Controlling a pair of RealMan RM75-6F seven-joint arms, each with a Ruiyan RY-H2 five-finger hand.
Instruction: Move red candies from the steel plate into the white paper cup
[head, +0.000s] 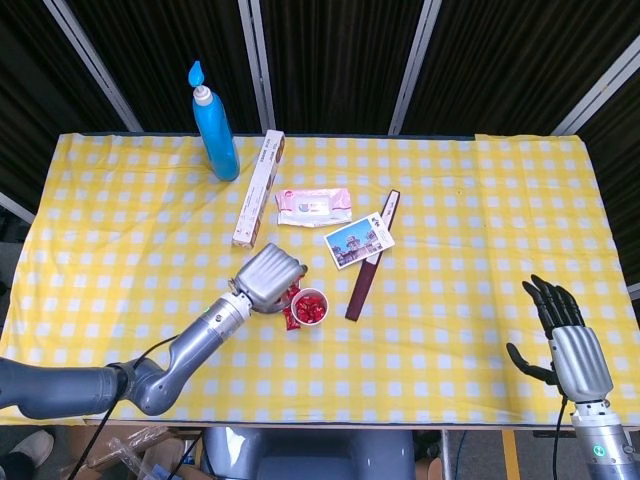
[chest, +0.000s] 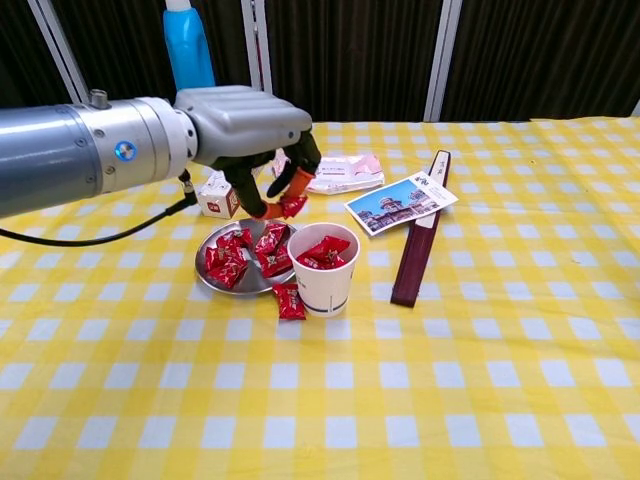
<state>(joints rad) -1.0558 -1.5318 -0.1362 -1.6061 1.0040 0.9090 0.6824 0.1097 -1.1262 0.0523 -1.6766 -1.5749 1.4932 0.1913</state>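
Observation:
A steel plate (chest: 214, 282) with several red candies (chest: 229, 262) sits left of the white paper cup (chest: 325, 281), which holds red candies. One red candy (chest: 289, 300) lies on the cloth between plate and cup. My left hand (chest: 245, 127) hovers above the plate's far edge and pinches a red candy (chest: 292, 205) in its fingertips, up and left of the cup's rim. In the head view the left hand (head: 270, 275) covers most of the plate, beside the cup (head: 309, 306). My right hand (head: 568, 335) hovers with fingers spread at the table's near right corner, far from everything.
A blue bottle (head: 214, 125), a long carton (head: 259, 189), a pink wipes pack (head: 314, 207), a postcard (head: 359, 241) and a dark slim box (head: 370, 260) lie behind the cup on the yellow checked cloth (head: 460, 220).

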